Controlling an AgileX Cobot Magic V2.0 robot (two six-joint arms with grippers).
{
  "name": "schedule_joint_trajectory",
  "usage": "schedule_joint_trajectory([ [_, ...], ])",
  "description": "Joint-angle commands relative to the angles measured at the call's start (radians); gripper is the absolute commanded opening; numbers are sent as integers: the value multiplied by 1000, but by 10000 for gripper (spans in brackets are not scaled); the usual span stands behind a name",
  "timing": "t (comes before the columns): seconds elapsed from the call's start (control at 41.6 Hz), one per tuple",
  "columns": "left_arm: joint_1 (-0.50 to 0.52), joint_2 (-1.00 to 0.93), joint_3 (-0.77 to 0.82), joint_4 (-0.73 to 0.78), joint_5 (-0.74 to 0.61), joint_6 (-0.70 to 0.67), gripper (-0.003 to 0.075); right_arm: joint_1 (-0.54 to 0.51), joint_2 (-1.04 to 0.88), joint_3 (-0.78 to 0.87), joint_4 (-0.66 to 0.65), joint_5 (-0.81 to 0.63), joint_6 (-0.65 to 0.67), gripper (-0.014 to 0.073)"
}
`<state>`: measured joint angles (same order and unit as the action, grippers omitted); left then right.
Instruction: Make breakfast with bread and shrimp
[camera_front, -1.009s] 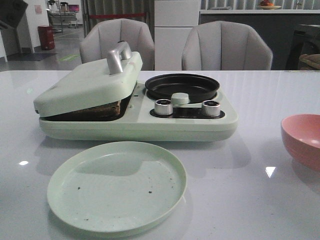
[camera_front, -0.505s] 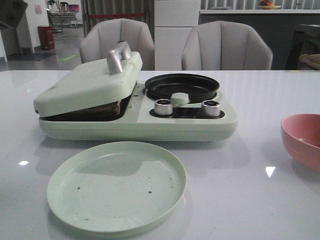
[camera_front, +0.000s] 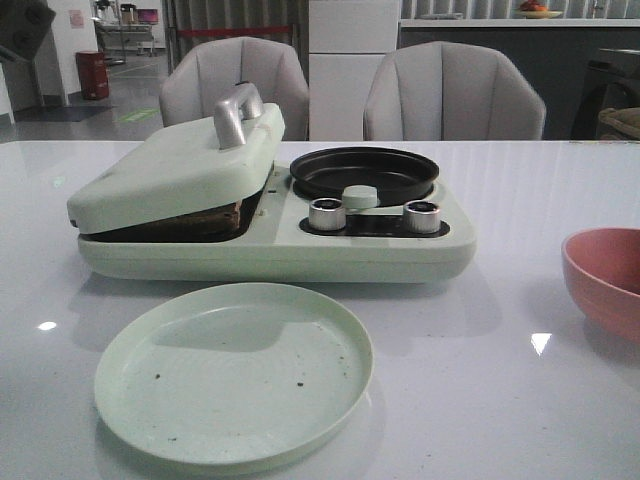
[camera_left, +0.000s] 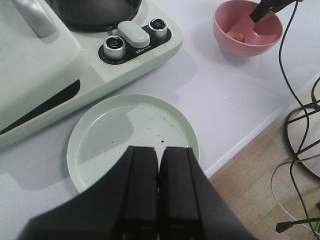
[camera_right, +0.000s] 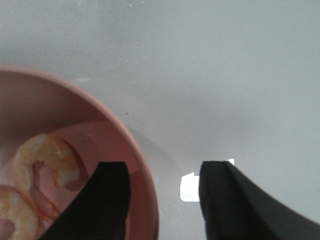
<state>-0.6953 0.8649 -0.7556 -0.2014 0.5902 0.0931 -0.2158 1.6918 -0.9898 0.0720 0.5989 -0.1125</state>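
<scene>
A pale green cooker (camera_front: 275, 235) sits on the white surface (camera_front: 470, 380). Its big lid (camera_front: 175, 165) with a silver handle (camera_front: 237, 112) rests tilted over the left side, and a brown edge of the bread (camera_front: 205, 218) peeks out from under it. On the right side of the cooker is a round black pan (camera_front: 364, 172), and in front of the pan are two silver knobs (camera_front: 327, 214) with a green button (camera_front: 360, 196) between them. A light green plate (camera_front: 234, 372) lies just in front of the cooker, with a few dark crumbs on it. A pink bowl (camera_front: 603, 280) stands well apart at the right edge of the surface. Two gray chairs (camera_front: 455, 92) stand behind the surface. The left hand (camera_left: 159, 175) hangs above the near edge of the plate with its two black fingers pressed together, grasping nothing. The right hand (camera_right: 162, 192) is spread wide over the rim of the pink bowl, one finger inside the bowl and one outside. The shrimp (camera_right: 47, 162) lie in the bowl, close to the inside finger, and the bowl's rim stands between the two fingers.
</scene>
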Motion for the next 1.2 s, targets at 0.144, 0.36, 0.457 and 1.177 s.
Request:
schedule_joint_trajectory([
  [0.144,-7,-6,-31,-7,-74,-6,109,-3,-31,-32,1,-22,-2,163],
  [0.36,-7,-6,-31,-7,-74,-6,109,5,-41,-36,9,8,-2,48],
  [0.457,-7,-6,-31,-7,-74,-6,109,28,-74,-55,9,35,-7,48],
  [1.177,-7,-6,-31,-7,-74,-6,109,353,-74,-605,39,161,-10,53],
])
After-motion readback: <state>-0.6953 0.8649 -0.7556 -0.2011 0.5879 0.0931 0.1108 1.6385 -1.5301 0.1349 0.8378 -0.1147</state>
